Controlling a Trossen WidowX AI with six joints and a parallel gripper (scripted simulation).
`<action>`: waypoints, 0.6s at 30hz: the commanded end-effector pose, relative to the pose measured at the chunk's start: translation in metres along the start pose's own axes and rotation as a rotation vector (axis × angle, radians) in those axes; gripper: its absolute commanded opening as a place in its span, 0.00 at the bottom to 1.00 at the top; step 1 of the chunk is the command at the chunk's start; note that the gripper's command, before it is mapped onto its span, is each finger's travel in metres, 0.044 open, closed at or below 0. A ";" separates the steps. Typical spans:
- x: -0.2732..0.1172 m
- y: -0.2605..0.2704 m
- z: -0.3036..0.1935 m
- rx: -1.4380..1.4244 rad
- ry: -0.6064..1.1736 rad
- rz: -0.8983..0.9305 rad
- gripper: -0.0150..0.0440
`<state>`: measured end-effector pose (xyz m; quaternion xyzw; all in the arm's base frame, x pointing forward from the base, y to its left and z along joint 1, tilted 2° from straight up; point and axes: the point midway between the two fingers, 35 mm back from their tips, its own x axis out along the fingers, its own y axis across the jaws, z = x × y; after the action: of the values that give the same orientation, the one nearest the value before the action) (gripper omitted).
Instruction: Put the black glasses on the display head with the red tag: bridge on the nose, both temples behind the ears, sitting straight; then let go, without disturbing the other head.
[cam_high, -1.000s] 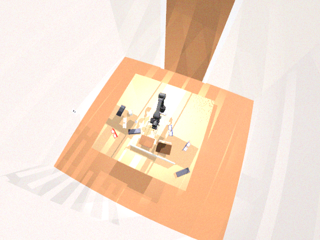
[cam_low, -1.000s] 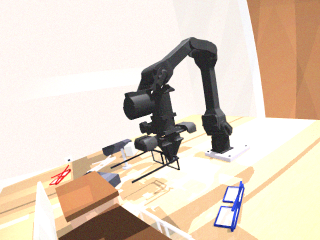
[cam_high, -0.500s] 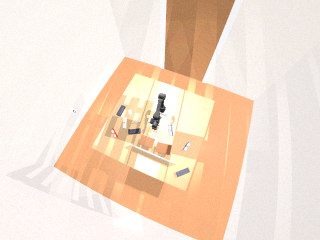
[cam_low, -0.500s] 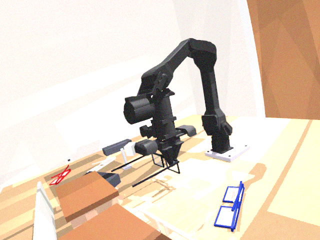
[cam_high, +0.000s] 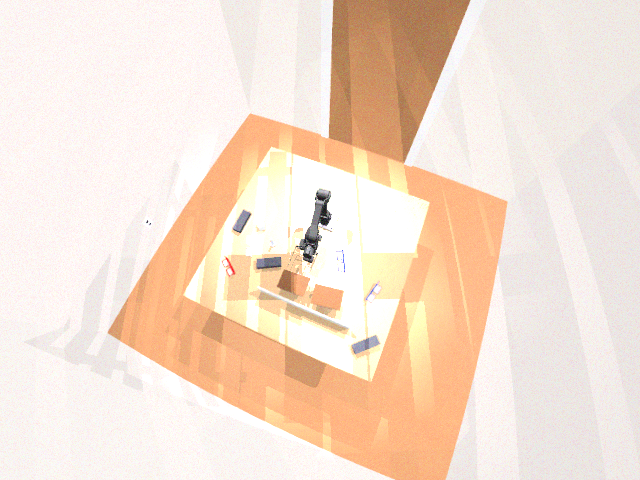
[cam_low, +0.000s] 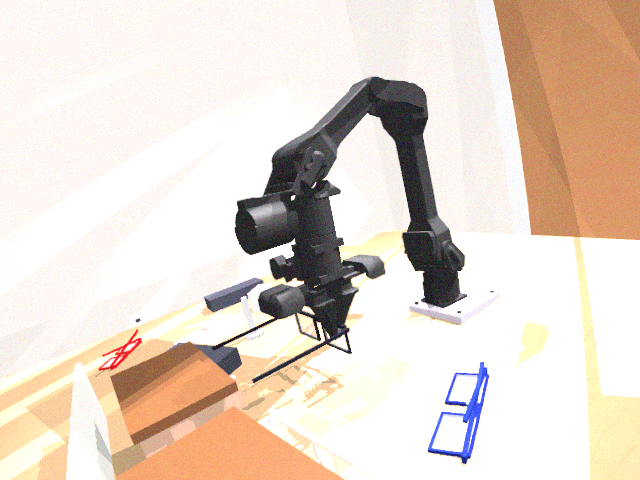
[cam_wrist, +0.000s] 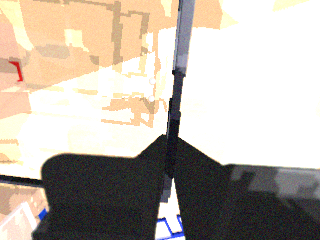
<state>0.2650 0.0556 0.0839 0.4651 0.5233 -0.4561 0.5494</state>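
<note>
My gripper (cam_high: 308, 258) (cam_low: 338, 330) (cam_wrist: 168, 140) is shut on the front frame of the black glasses (cam_low: 294, 358) (cam_wrist: 177, 95), near the bridge. The glasses hang above the table, temples open and reaching toward the display heads, lenses hanging down. The farther head (cam_high: 293, 282) (cam_low: 175, 387) and nearer head (cam_high: 327, 296) (cam_low: 227, 449) stand side by side with brown tops. The temple tips are short of the heads and touch neither. Noses and ears are hidden, and I cannot tell which head has the red tag. A small red piece (cam_wrist: 18, 71) shows at the wrist view's left.
A pale upright panel (cam_high: 305, 308) (cam_low: 87, 423) stands behind the heads. Blue glasses (cam_high: 343, 261) (cam_low: 476, 403), red glasses (cam_high: 229, 266) (cam_low: 121, 353) and dark blocks (cam_high: 268, 262) (cam_low: 232, 294) lie around. A dark block touches or nearly touches the farther head's outline in the exterior view. A thin white stand (cam_low: 248, 317) is beyond the glasses.
</note>
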 end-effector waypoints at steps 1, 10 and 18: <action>0.000 0.007 -0.001 -0.006 0.003 0.004 0.25; 0.000 0.018 -0.001 -0.006 0.003 0.005 0.25; 0.000 0.028 -0.001 -0.006 0.003 0.006 0.25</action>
<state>0.2871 0.0592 0.0839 0.4661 0.5224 -0.4551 0.5501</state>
